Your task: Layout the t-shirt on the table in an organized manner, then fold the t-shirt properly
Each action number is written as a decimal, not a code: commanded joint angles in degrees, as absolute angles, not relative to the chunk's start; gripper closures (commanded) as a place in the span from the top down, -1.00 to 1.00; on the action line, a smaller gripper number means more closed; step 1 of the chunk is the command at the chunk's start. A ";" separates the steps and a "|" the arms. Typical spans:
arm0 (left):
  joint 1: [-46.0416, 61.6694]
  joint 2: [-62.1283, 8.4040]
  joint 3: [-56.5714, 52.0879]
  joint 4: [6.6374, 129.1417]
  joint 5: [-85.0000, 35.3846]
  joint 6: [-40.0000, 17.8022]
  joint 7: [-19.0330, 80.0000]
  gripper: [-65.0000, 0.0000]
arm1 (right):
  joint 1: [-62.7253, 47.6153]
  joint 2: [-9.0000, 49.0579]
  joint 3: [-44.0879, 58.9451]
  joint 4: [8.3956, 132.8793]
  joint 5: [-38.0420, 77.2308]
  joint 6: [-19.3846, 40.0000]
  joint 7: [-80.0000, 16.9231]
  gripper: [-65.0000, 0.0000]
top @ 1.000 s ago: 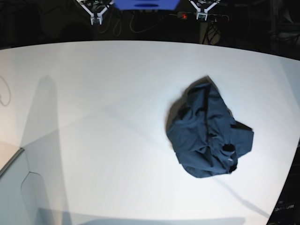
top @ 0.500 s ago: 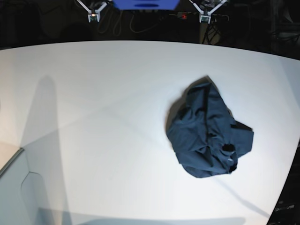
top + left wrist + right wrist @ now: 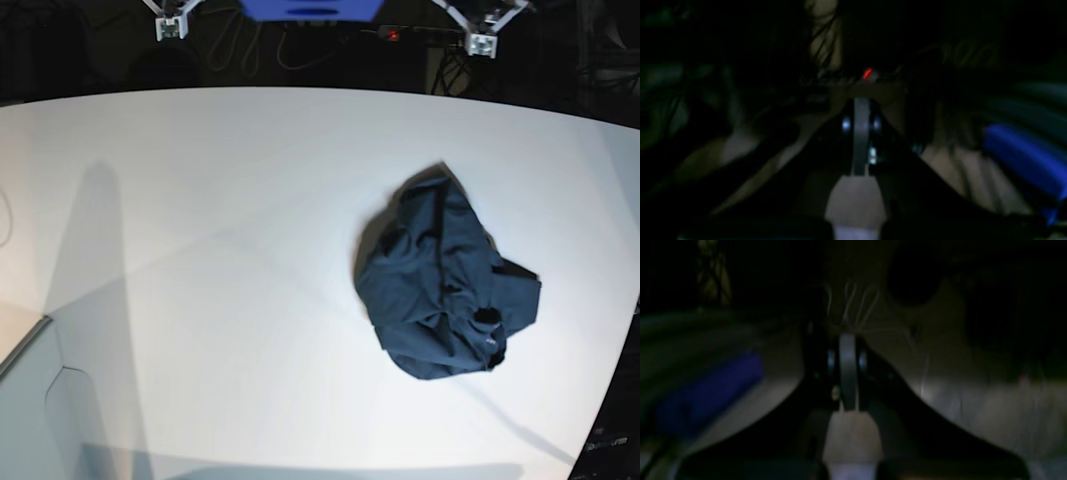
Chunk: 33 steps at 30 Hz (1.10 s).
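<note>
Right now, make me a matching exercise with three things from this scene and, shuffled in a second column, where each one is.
Things:
1. t-shirt
2. left end effector
3. right end effector

Places, in the base view:
A. top edge, left of centre
B. crumpled on the table's right half
C. top edge, right of centre

Pairs: 1-B, 2-C, 3-A

Dark backdrop — cables [image 3: 250, 50], red light [image 3: 392, 35]

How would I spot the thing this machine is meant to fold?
Look at the big white table filling the base view. On its right side lies a crumpled dark navy t-shirt, bunched in a wrinkled heap. It is the only cloth there.
</note>
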<state>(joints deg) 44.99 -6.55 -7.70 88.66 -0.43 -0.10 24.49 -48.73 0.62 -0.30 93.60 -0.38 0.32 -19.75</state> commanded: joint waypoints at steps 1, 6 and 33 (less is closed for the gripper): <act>45.67 -6.64 -8.31 92.09 -0.48 -0.13 24.13 -1.00 | -50.15 0.75 -0.22 97.71 -0.31 0.48 -18.42 -1.00; 45.41 -6.73 -11.82 101.05 -0.48 -0.22 29.67 -1.00 | -51.56 0.48 -0.31 111.34 -0.31 0.48 -22.46 -1.00; 28.26 -6.64 -15.34 109.85 -13.05 0.22 31.08 -0.05 | -16.92 0.40 -26.86 115.91 -0.31 0.66 -41.71 -1.00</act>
<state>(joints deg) 28.64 -6.52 -15.38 108.95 -12.78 0.32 32.56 -17.06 0.64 -26.74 115.07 -0.58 0.40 -43.03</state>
